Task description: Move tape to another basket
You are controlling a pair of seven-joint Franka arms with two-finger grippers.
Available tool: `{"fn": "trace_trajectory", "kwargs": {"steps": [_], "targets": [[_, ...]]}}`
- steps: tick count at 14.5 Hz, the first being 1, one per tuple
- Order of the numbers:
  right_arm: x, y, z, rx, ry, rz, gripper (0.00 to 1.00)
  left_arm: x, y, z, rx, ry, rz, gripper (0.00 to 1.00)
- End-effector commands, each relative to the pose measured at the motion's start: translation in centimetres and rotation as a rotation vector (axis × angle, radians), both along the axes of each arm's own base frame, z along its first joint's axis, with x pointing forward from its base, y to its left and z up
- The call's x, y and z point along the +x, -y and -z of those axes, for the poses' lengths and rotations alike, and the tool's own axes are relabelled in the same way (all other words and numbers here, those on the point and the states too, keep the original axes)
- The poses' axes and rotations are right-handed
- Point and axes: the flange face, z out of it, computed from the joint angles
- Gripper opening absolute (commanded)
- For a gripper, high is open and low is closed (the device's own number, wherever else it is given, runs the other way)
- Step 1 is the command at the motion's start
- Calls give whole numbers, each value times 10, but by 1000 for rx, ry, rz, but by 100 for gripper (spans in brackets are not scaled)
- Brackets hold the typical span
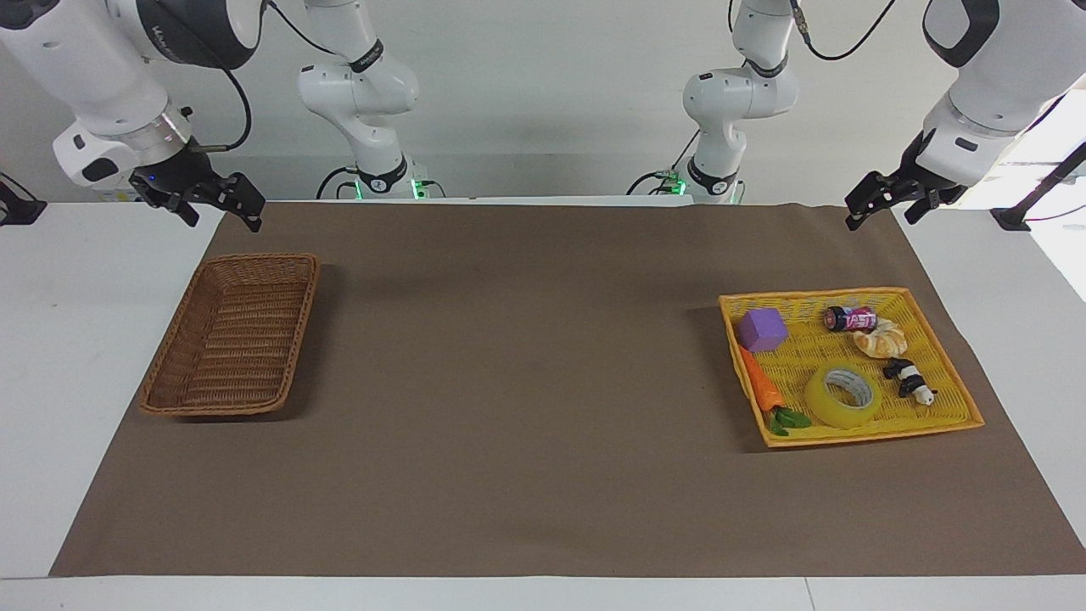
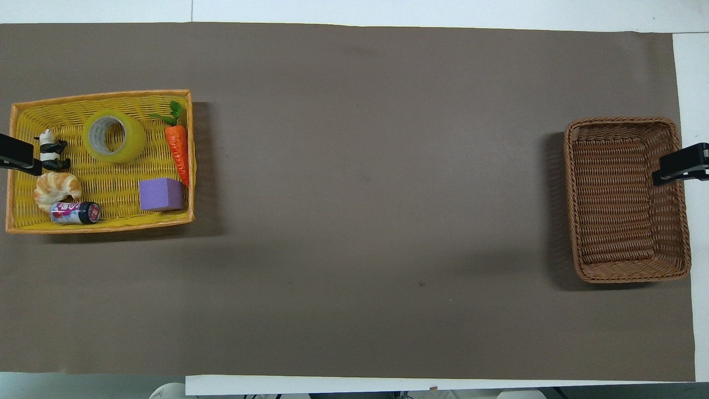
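The tape (image 1: 842, 396) (image 2: 113, 137), a yellow roll with a grey-white core, lies flat in the bright yellow basket (image 1: 814, 294) (image 2: 99, 94) at the left arm's end of the table, beside a toy carrot. The dark brown wicker basket (image 1: 233, 344) (image 2: 626, 199) stands empty at the right arm's end. My left gripper (image 1: 882, 219) (image 2: 16, 158) is open and empty, raised over the yellow basket's outer rim. My right gripper (image 1: 222, 219) (image 2: 684, 166) is open and empty, raised over the brown basket's outer rim.
The yellow basket also holds a carrot (image 1: 758, 382) (image 2: 178, 147), a purple cube (image 1: 762, 329) (image 2: 161, 194), a small can (image 1: 850, 319) (image 2: 75, 213), a croissant (image 1: 881, 341) (image 2: 55, 188) and a panda figure (image 1: 909, 379) (image 2: 51, 155). A brown mat (image 1: 526, 382) covers the table.
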Motion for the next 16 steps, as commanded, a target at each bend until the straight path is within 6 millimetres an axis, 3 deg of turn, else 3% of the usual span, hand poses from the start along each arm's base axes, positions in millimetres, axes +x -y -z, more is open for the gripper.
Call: {"fn": "trace_trajectory", "kwargs": {"steps": [1, 6, 9, 10, 13, 15, 16], "targets": [[-4, 0, 1, 1, -1, -20, 100, -7, 3, -4, -6, 2, 6, 100], [-4, 0, 1, -1, -1, -20, 100, -3, -5, 6, -6, 19, -16, 100], [-4, 1, 1, -1, -1, -18, 100, 15, -13, 49, -11, 57, -26, 100], [-4, 1, 1, -1, -1, -18, 100, 29, -26, 70, -11, 71, -48, 100], [-4, 1, 1, -1, -1, -18, 100, 76, -33, 137, -18, 110, -56, 99], [-4, 0, 1, -1, -1, -20, 100, 97, -54, 175, -17, 133, -86, 79], [-4, 0, 1, -1, -1, -20, 100, 101, -59, 184, -15, 135, -94, 71]]}}
